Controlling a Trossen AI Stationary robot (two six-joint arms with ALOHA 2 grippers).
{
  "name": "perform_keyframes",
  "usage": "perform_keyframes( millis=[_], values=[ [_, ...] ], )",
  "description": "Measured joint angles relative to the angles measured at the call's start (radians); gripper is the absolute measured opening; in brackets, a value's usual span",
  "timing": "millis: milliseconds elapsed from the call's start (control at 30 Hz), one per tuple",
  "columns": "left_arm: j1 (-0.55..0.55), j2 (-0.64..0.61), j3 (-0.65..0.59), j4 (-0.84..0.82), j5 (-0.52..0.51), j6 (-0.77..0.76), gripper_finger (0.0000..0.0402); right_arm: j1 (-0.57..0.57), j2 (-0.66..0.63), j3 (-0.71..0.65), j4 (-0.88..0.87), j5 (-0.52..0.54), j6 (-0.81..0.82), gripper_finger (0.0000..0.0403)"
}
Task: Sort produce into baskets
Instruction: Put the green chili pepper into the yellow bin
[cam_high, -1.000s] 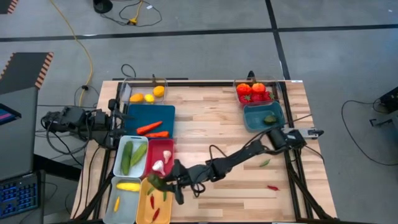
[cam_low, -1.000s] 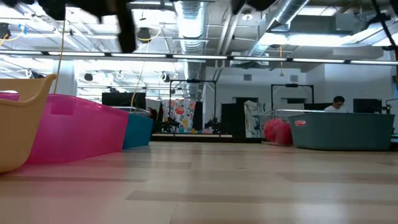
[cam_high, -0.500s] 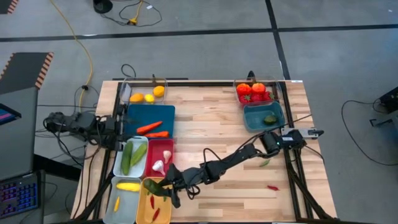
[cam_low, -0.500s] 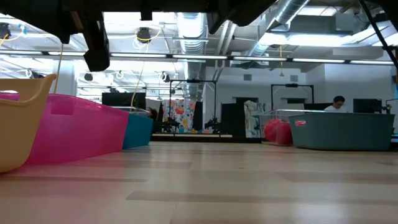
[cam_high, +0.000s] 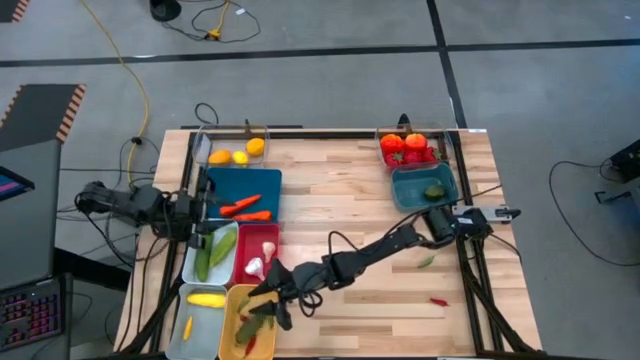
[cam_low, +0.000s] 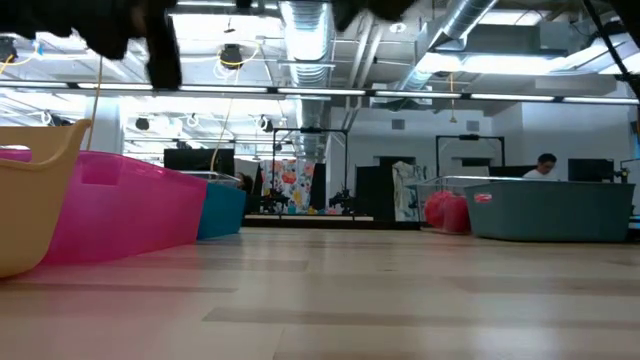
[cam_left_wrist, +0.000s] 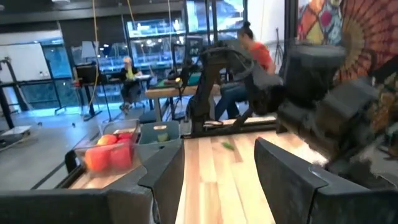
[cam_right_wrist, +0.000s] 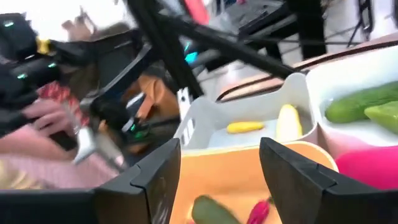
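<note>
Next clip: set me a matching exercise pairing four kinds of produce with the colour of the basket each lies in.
Produce:
1. carrots
2. cucumbers
3. garlic
4. tomatoes

Basket:
A. white basket
B. clear basket
C. dark blue basket
D. red basket

Pairs: 1-C, 2-A, 3-D, 4-B
</note>
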Motion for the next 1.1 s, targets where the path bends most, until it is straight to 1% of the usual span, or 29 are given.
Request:
perform_keyframes(
  millis=[100,167,300,400,500,567,633,767,867,933,1000,1100],
  values=[
    [0.000,0.000,-0.072,0.134,0.000,0.010,0.0182,-0.015,-0.080,0.000,-0.212,-0.084,-0.027,0.0243],
    [0.000,0.000,-0.113,0.201,0.000,0.026,0.0182,-0.022,-0.139,0.000,-0.361,-0.087,-0.027,0.0242],
    [0.000,0.000,-0.180,0.286,-0.023,0.057,0.0182,-0.037,-0.267,0.000,-0.625,-0.040,-0.090,0.0242],
    [0.006,0.000,-0.219,0.324,-0.062,0.081,0.0182,-0.053,-0.352,-0.001,-0.793,0.013,-0.107,0.0242],
    [0.041,0.000,-0.240,0.347,-0.087,0.091,0.0182,-0.072,-0.432,-0.040,-0.925,0.065,-0.143,0.0242],
    [0.075,0.000,-0.240,0.345,-0.085,0.096,0.0182,-0.092,-0.486,-0.104,-0.966,0.088,-0.142,0.0242],
    [0.116,0.000,-0.240,0.338,-0.079,0.117,0.0182,-0.118,-0.545,-0.201,-0.966,0.091,-0.110,0.0242],
    [0.208,0.000,-0.240,0.339,-0.062,0.158,0.0182,-0.169,-0.678,-0.448,-0.955,0.095,0.039,0.0242],
    [0.286,0.000,-0.240,0.334,0.019,0.165,0.0182,-0.191,-0.788,-0.619,-0.913,0.142,0.189,0.0241],
    [0.341,0.000,-0.241,0.320,0.081,0.159,0.0182,-0.191,-0.855,-0.706,-0.904,0.173,0.274,0.0241],
    [0.392,0.000,-0.241,0.289,0.135,0.152,0.0182,-0.188,-0.913,-0.768,-0.905,0.188,0.352,0.0241],
    [0.469,0.000,-0.241,0.249,0.200,0.149,0.0182,-0.167,-0.977,-0.823,-0.923,0.187,0.440,0.0241]
  ],
)
